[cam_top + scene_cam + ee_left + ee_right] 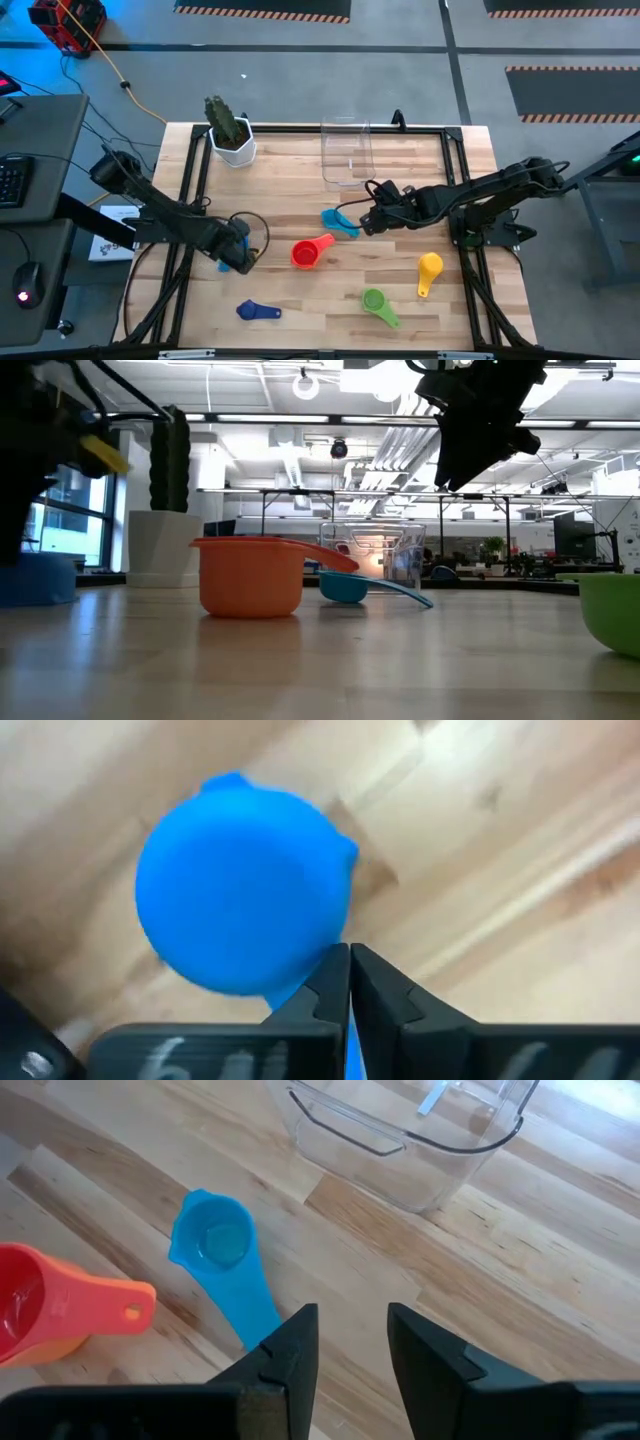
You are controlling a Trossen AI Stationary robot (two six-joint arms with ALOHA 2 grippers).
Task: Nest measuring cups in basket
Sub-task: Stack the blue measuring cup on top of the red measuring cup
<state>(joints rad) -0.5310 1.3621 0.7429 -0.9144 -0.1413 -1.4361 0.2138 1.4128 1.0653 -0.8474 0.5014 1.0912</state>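
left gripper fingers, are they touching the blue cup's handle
Touching. The left wrist view shows the left gripper fingers shut on the flat handle of the upside-down blue measuring cup.

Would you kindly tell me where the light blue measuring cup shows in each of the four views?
High view: light blue measuring cup mid-table, just below the basket.
Low view: centre, behind the orange cup.
Left wrist view: not in it.
Right wrist view: left of centre, near the basket.
Shared landmark: the basket.
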